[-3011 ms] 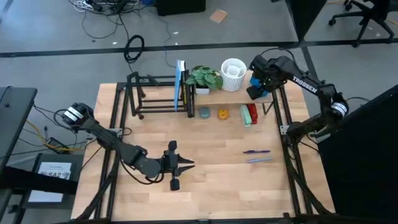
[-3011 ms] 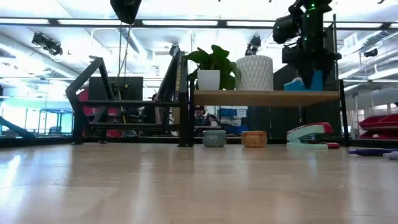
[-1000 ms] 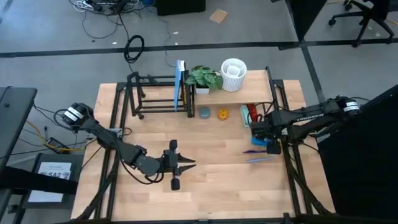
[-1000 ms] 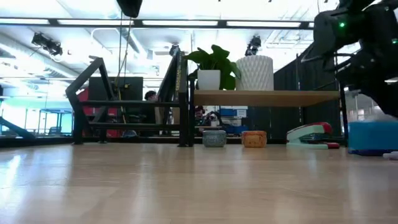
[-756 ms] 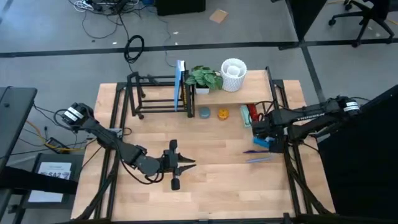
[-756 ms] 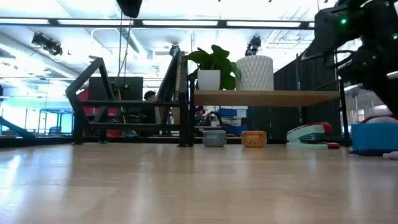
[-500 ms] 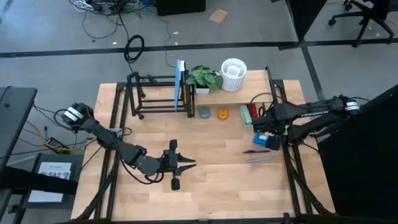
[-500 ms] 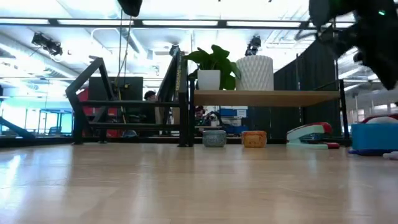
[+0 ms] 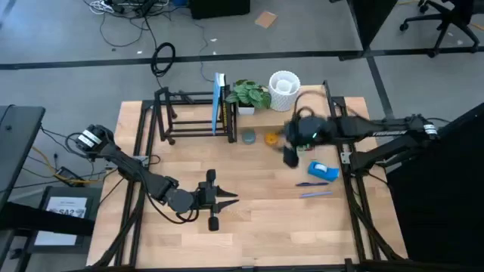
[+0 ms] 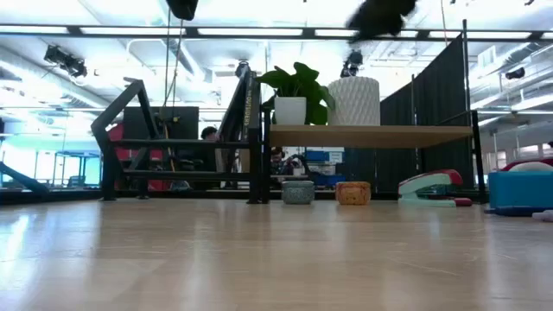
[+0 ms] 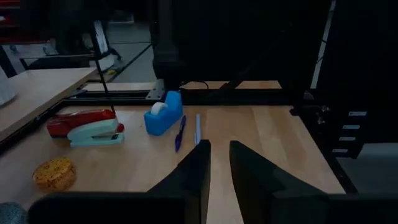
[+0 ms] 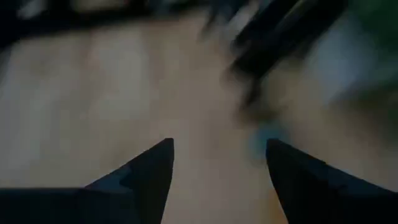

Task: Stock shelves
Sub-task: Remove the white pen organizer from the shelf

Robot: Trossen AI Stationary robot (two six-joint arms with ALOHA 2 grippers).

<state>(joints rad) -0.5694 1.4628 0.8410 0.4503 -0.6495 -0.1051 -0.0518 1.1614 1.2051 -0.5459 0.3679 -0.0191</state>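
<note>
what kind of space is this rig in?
Probably an open robotics lab or workshop: grey floor with loose cables, rolling office chairs, ceiling strip lights, and a person at a monitor behind the wooden table.

Plank-top stand point(image 9: 302, 113) beside black rod rack point(image 9: 185, 115)

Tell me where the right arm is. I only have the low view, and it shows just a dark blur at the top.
Observer: The right gripper hangs over the table in front of the plank shelf. The left gripper waits near the table's front.
Operator: Is it holding the blue thing at my right edge?
Observer: No. In the right wrist view its jaws are open with nothing between them.
Operator: What lies around that blue thing?
Observer: The blue tape dispenser sits on the table beside two pens, apart from the right gripper.
</note>
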